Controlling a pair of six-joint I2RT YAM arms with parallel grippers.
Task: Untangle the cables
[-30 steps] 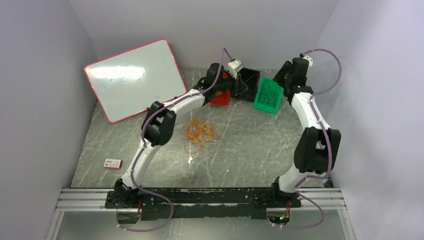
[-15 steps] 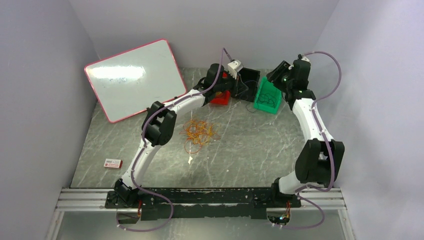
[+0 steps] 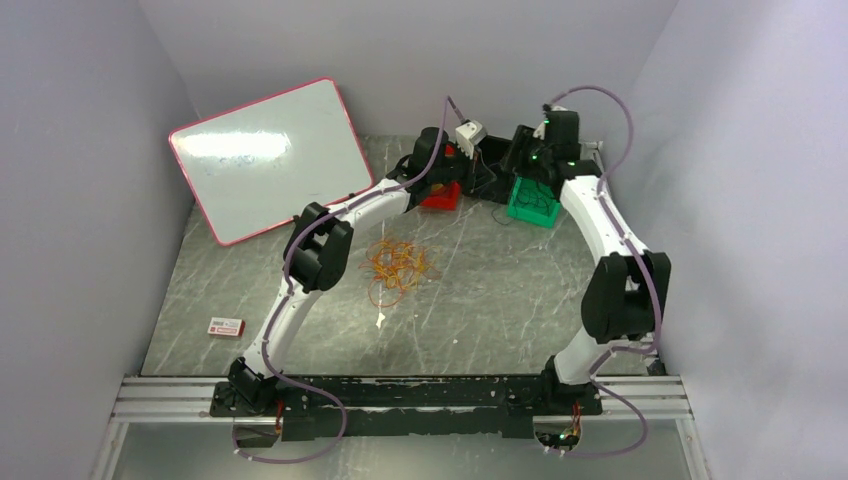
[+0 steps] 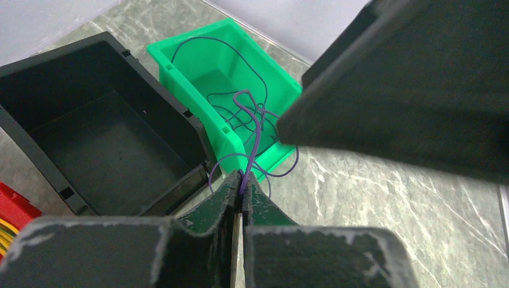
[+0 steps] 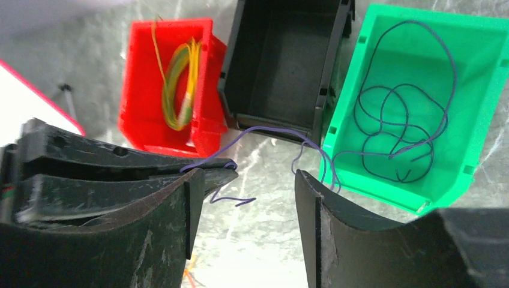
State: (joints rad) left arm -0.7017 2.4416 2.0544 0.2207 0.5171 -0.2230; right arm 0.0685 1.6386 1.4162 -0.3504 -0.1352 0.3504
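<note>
A purple cable [image 4: 255, 129] is pinched by the closed left gripper [image 4: 242, 192] just beside the green bin [image 4: 228, 137], trailing into it. The right gripper [image 5: 249, 177] is spread, empty. Handing the cable to the right gripper seems called for.

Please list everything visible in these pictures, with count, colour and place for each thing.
table: one, grey marble
black bin: one, black, rear
red bin: one, red, left of black bin
green bin: one, green, right of black bin
yellow coil: one, yellow, inside red bin
purple cables: several loops, dark purple, in green bin, one strand leading out
cable tangle: one, yellow and orange, table centre
whiteboard: one, white, pink frame, back left
small box: one, red-white, table's left
left gripper: one, black, shut on a purple cable
right gripper: one, black, open, above bins
</note>
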